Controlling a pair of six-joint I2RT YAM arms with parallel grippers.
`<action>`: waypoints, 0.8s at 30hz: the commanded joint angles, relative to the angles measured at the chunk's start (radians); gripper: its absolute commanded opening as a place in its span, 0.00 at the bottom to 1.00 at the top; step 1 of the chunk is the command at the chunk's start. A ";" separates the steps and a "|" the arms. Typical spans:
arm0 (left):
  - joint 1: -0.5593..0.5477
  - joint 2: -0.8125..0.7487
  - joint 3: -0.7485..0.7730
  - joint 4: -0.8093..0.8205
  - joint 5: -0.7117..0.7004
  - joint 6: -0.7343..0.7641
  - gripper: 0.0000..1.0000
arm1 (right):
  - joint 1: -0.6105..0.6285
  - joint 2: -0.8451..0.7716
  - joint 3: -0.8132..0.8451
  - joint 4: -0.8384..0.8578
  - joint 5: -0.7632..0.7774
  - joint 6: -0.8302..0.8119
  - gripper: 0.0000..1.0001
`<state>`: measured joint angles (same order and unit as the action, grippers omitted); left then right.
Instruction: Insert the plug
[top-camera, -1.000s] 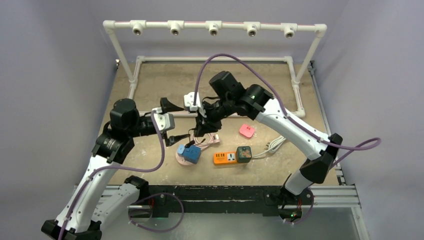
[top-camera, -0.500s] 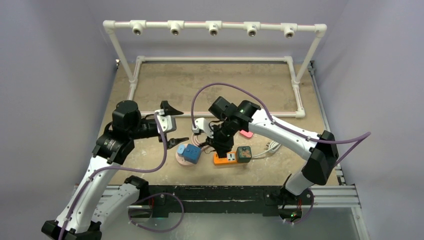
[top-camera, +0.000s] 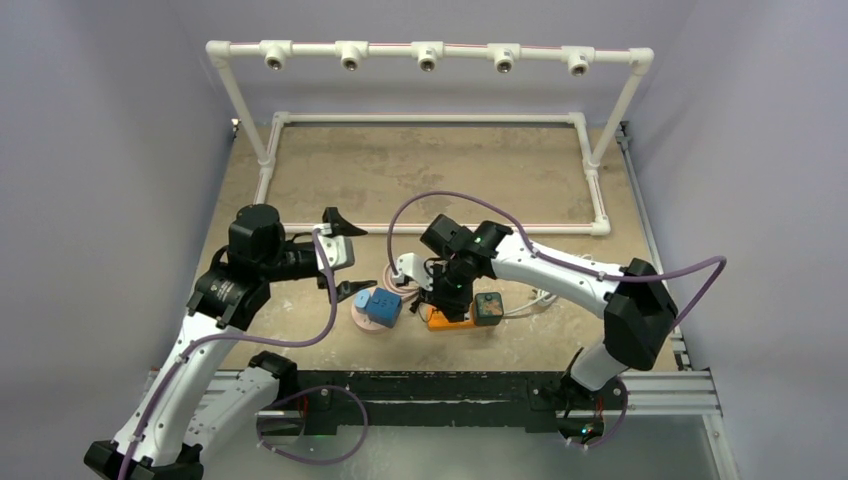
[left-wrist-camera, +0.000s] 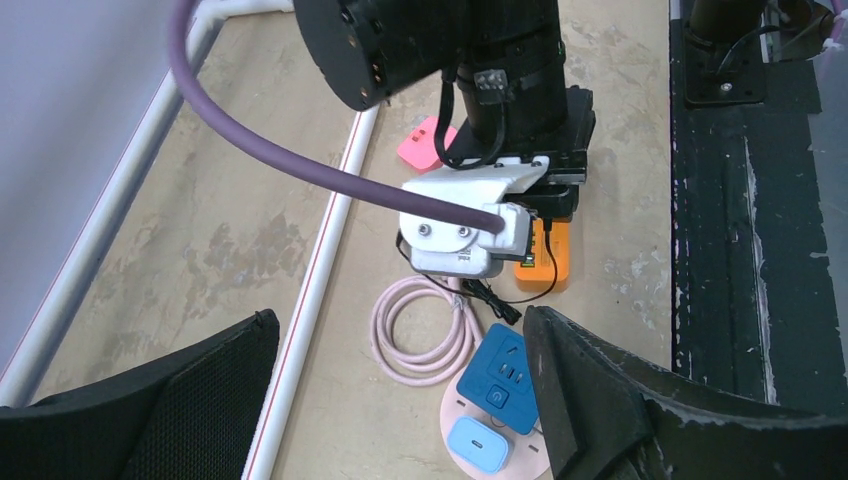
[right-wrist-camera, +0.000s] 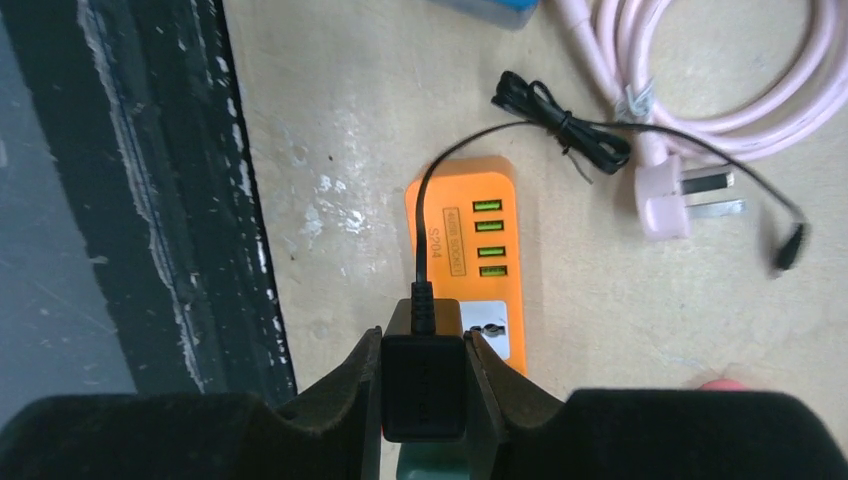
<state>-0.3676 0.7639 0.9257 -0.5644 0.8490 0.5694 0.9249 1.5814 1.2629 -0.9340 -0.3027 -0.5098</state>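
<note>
Two robot arms reach over a mottled tan tabletop in a booth with pale lavender walls. The right gripper is clamped on a black plug, held over the white socket end of an orange power strip. On one side of it, close by, runs the table's black front rail, and on the other lies a coiled pink cable. The left gripper hangs spread wide, holding nothing, well above a blue socket block. Beyond both grippers the tabletop stretches away to a white pipe frame.
</note>
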 joint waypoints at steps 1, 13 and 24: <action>0.001 -0.002 -0.011 0.005 0.018 0.017 0.90 | 0.003 -0.074 -0.095 0.163 0.030 -0.031 0.00; 0.001 -0.003 -0.019 0.013 0.013 0.012 0.90 | 0.002 -0.175 -0.243 0.347 0.062 -0.021 0.00; 0.001 0.005 -0.016 0.018 0.017 0.007 0.90 | 0.002 -0.223 -0.276 0.300 0.092 0.005 0.00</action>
<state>-0.3676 0.7658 0.9173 -0.5640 0.8486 0.5697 0.9249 1.4117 0.9920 -0.6323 -0.2306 -0.5167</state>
